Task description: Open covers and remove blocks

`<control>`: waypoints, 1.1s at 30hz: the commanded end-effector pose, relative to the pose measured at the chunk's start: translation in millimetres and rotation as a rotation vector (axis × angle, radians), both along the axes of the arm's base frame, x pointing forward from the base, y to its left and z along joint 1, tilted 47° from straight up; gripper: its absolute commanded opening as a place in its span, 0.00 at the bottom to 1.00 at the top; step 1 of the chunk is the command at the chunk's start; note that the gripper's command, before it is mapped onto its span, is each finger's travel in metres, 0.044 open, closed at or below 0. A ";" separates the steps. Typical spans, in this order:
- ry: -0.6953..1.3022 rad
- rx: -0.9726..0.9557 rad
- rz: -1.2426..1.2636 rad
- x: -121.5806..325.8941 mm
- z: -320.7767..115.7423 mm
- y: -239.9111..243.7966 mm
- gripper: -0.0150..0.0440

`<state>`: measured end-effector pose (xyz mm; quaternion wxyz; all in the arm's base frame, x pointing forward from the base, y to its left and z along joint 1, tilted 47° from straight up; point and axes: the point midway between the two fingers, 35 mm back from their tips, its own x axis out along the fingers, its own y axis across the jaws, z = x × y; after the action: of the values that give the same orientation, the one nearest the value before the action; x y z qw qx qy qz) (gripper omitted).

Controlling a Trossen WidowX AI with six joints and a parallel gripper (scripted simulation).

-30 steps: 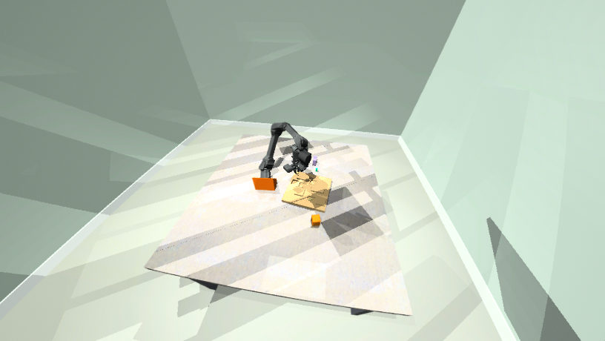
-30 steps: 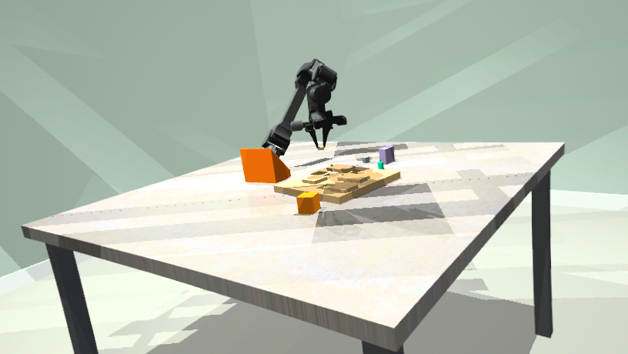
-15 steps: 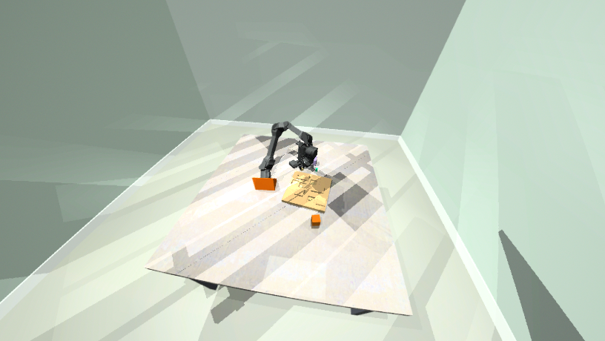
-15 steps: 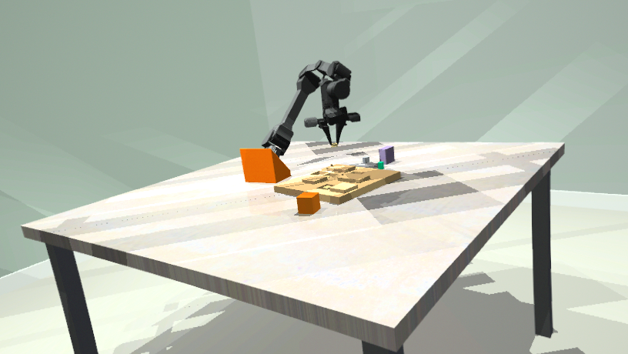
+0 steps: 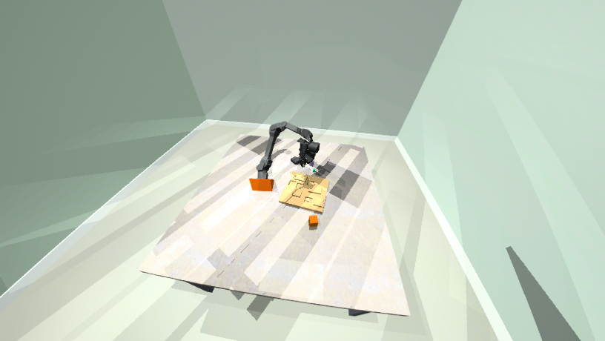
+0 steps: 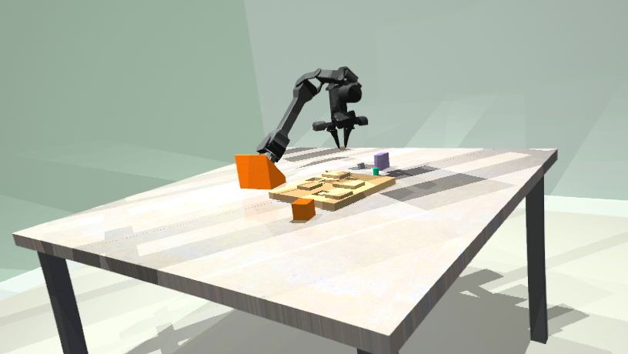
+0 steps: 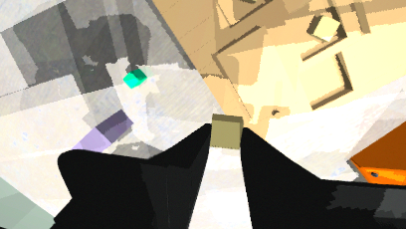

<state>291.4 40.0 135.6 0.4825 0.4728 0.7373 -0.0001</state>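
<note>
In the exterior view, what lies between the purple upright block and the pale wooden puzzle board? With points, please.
A small green piece [image 5: 313, 170] [image 6: 375, 171] [image 7: 134, 79]; the exterior view shows this.

a purple block [image 6: 381, 161] stands beyond the board [image 6: 364, 193].
</note>
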 end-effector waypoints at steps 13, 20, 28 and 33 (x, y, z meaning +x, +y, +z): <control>-0.004 0.021 0.001 11.9 40.8 42.4 0.39; -0.002 0.034 0.005 12.9 57.6 60.9 0.39; -0.002 0.032 0.005 13.6 51.5 67.6 0.39; -0.003 0.030 0.005 14.1 45.7 73.4 0.39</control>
<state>305.5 110.3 183.8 0.4780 0.4761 0.7380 0.0130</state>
